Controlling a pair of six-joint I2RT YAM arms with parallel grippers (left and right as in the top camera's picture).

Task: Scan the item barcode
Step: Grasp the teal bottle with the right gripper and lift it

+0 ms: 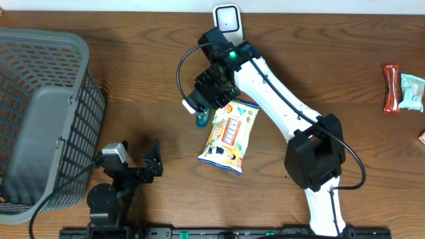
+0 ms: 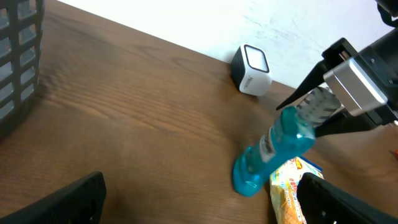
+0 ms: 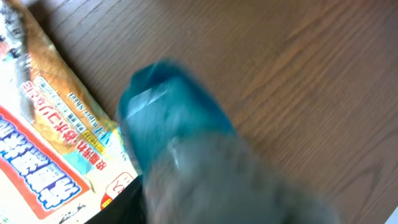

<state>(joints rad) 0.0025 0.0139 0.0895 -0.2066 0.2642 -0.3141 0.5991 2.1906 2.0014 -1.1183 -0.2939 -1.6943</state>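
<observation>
One teal bottle (image 2: 273, 152) (tilted), clasped by right gripper (image 2: 316, 106), snack bag (image 1: 229, 136) beside, left gripper (image 1: 141, 169) released.

Table (image 1: 133, 79) is carrying one grey basket (image 1: 85, 126), one white scanner (image 1: 227, 18), one teal bottle (image 2: 273, 149) and one yellow snack bag (image 1: 229, 136). Right edge is showing two small packets, one red-brown (image 1: 391, 87) and one pale teal (image 1: 412, 91). Two arms are sharing the table: left arm (image 1: 106, 196), right arm (image 1: 279, 99).

Translucent glossy plastic bottle (image 2: 280, 144); matt wood table (image 2: 124, 112); shiny film snack bag (image 1: 229, 136).
</observation>
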